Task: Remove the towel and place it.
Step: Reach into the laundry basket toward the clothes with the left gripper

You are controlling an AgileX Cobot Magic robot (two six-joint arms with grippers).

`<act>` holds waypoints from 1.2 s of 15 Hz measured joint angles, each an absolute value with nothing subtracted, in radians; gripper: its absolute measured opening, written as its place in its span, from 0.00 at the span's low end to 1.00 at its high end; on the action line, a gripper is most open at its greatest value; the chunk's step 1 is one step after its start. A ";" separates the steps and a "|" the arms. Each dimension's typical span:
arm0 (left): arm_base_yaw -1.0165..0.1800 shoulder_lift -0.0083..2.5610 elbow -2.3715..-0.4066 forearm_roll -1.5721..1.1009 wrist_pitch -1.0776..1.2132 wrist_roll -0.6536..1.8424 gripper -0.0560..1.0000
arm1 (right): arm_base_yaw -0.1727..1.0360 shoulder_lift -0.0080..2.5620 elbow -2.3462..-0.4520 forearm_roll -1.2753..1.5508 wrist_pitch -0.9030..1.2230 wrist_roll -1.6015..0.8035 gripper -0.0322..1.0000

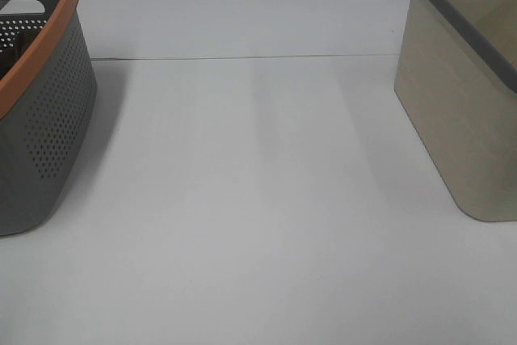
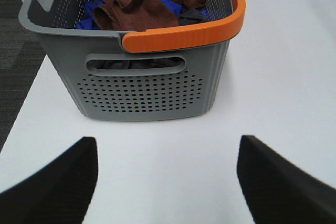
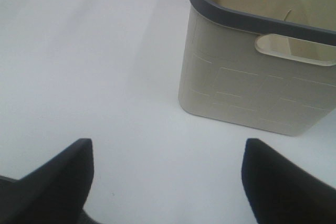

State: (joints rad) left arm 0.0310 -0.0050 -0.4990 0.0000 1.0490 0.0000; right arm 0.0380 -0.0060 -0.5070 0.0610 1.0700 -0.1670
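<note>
On my left, a grey basket (image 1: pixel 48 135) with an orange rim holds the towel (image 2: pixel 142 3), crumpled over blue cloth (image 2: pixel 88 19). My left gripper (image 2: pixel 168 148) faces it, jaws wide, empty. My right gripper (image 3: pixel 167 148), equally wide and empty, faces the beige basket (image 1: pixel 460 119).

The towel (image 2: pixel 142 3) is reddish-brown, the cloth (image 2: pixel 86 19) blue — the grey basket (image 2: pixel 142 93) hole-dotted and orange-rimmed, the beige basket (image 3: pixel 236 87) dark-grey-rimmed.

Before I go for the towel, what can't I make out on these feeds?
Towel: left wrist view, top edge cuts it off; no label visible.
Exterior high view: grey basket wall hides its contents.
Blue cloth: mostly buried under the towel.
Beige basket: floor hidden by its walls, both views.
Left gripper and right gripper: not visible in the exterior high view.
</note>
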 joint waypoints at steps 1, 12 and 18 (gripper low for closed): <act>0.031 -0.005 -0.499 0.000 1.049 0.000 0.72 | 0.038 -0.006 -0.507 0.061 1.070 -0.167 0.75; 0.031 -0.005 -0.499 0.000 1.049 0.000 0.72 | 0.038 -0.006 -0.507 0.061 1.070 -0.167 0.75; 0.031 -0.005 -0.499 0.000 1.049 0.000 0.72 | 0.038 -0.006 -0.507 0.061 1.070 -0.167 0.75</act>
